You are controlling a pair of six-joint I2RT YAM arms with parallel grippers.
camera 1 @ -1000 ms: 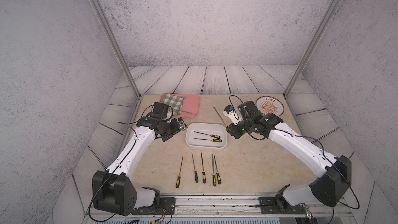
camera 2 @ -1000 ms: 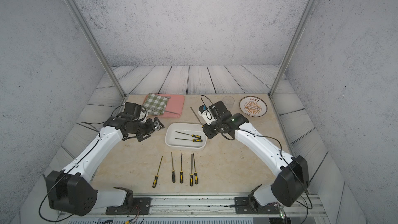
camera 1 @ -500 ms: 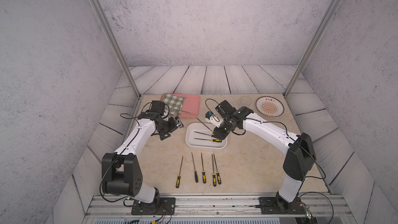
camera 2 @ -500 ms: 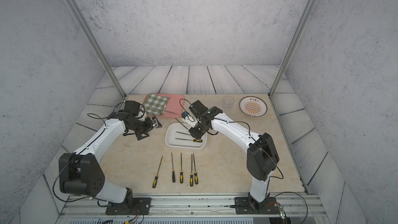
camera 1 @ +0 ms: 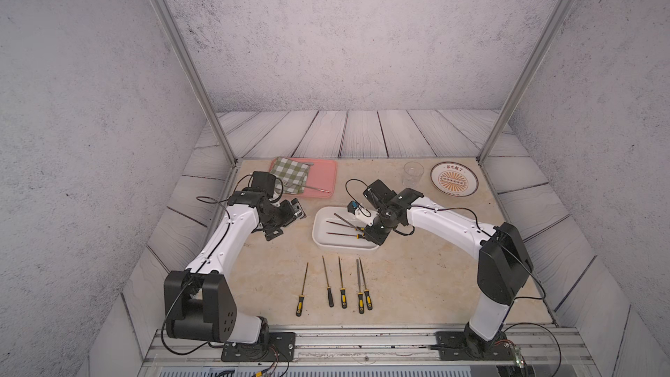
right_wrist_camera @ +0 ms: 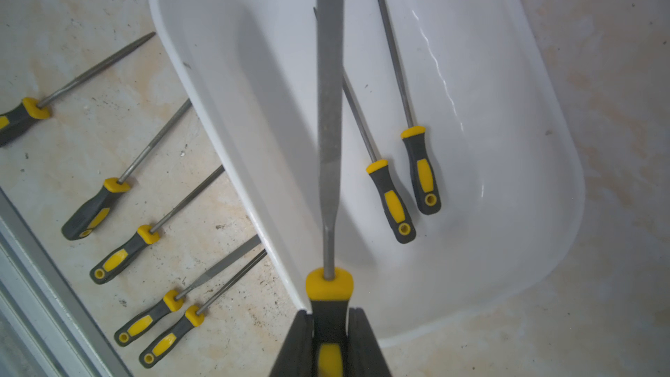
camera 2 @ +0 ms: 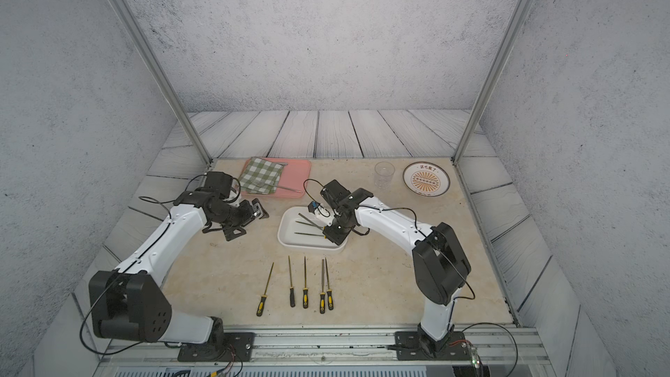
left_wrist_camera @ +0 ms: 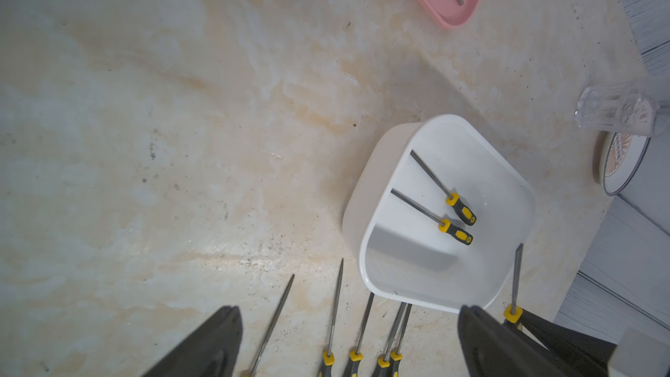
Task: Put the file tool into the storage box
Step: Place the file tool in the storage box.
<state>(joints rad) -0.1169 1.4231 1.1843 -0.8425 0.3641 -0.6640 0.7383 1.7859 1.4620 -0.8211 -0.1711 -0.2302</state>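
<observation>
A beige marbled table [camera 1: 417, 273] is sitting inside a booth of grey speckled walls [camera 1: 344, 48], with pale planks [camera 1: 362, 132] running behind and beside it. The box [camera 1: 344, 247] is lying near the table's middle. The right tool [right_wrist_camera: 330, 342] is clamping tight on the black-and-yellow handle of a file [right_wrist_camera: 329, 103]. The file is hanging over the box, its blade reaching across above two files [right_wrist_camera: 393, 204] that are lying on the box floor. The left tool [left_wrist_camera: 346, 324] is hovering near the box's left side, jaws gaping wide and gripping nothing.

On the near side of the box, five files [camera 1: 343, 297] are lying in a row, their tips close to its rim. A metal rail [camera 1: 362, 337] is running along the table edge past them. Beyond the box, a pink tray [camera 1: 322, 179] is carrying a checked cloth [camera 1: 290, 172] by the far edge. A glass [camera 1: 412, 174] and a plate [camera 1: 453, 179] are standing beyond the box to the right. Right of the box, open table is stretching out to the edge.
</observation>
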